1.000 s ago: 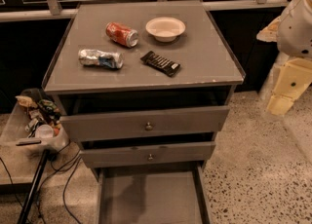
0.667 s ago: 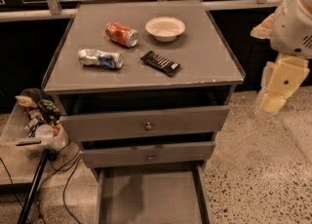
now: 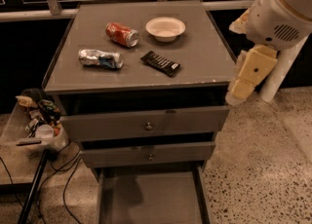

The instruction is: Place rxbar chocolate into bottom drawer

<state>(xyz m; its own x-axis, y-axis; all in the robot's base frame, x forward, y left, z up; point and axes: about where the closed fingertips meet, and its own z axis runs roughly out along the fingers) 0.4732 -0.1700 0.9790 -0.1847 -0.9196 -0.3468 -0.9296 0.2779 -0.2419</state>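
Since the earlier frame the white robot arm has swung left, bringing the cream-coloured gripper from out over the floor to just beside the cabinet's right front corner.

Nearest the camera, the bottom drawer, a wide shallow grey tray, stands pulled out with bare floor showing, so it looks ready to receive the bar. Above it the two upper grey drawers with small round knobs are closed, which leaves a clear drop into the lowest one. To the left, a clear plastic bin of small clutter sits on a low stand, apart from the job.

On the grey cabinet top the rxbar chocolate, a flat black wrapper with pale striped lettering, lies at an angle near the middle and is not yet picked up. A crushed silver-blue can lies to its left. Behind them are a red soda can on its side and a white paper bowl, both apart from the bar.

The gripper hangs pointing downward above the level of the top, touching nothing and carrying nothing visible. It is released. It probably needs to reach left across the top and lower to get at the bar.
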